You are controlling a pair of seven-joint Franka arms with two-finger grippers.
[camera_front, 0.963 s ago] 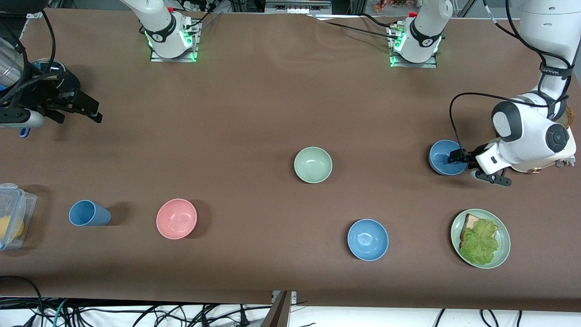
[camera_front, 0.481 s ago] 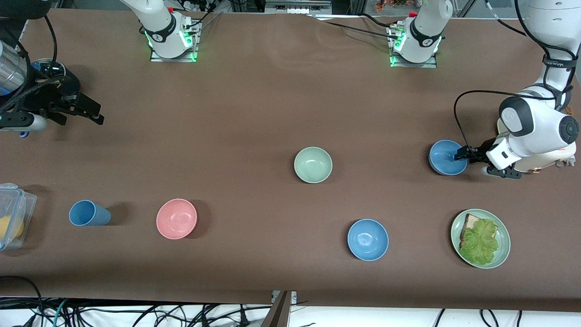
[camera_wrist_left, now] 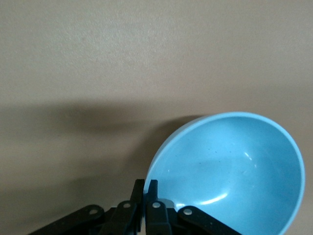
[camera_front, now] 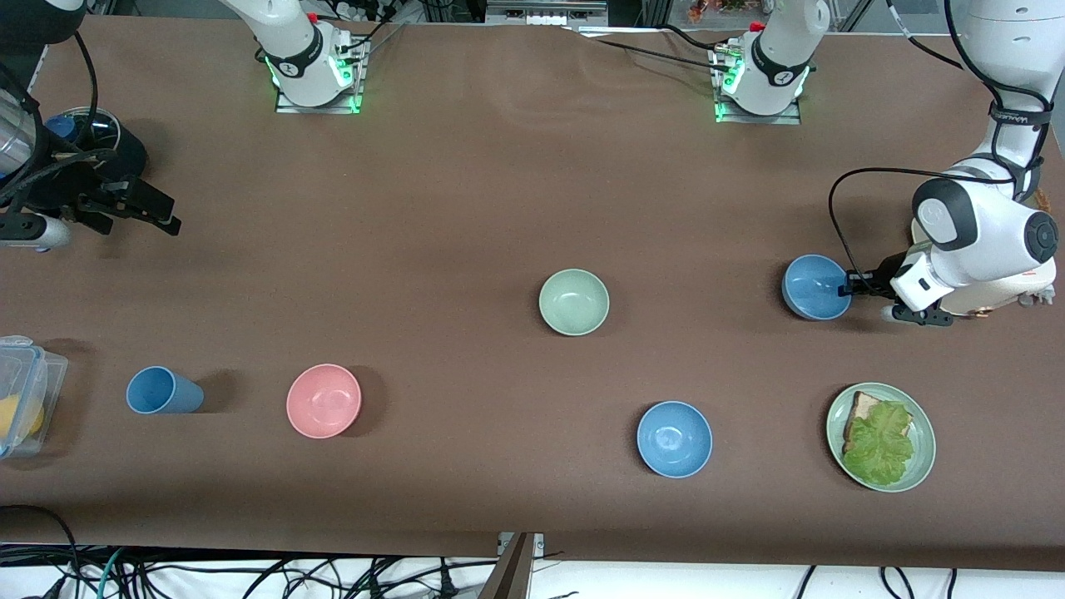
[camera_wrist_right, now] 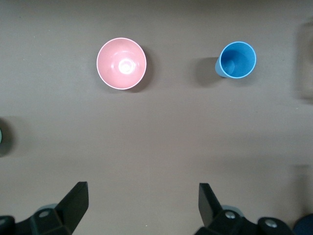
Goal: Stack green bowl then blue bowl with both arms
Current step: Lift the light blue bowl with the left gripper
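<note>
The pale green bowl sits upright mid-table. The blue bowl is at the left arm's end of the table. My left gripper is shut on its rim on the side toward the left arm's end. In the left wrist view the two fingers pinch the rim of the blue bowl, one inside and one outside, and the left gripper holds it tilted. My right gripper is open and empty, up over the right arm's end of the table; its own view also shows it.
A second, brighter blue bowl sits nearer the camera than the green bowl. A green plate with bread and lettuce is beside it. A pink bowl, a blue cup and a clear container lie toward the right arm's end.
My left gripper has turned and closed on the blue bowl's rim, and the bowl has shifted slightly toward the table's middle. My right gripper has barely moved.
</note>
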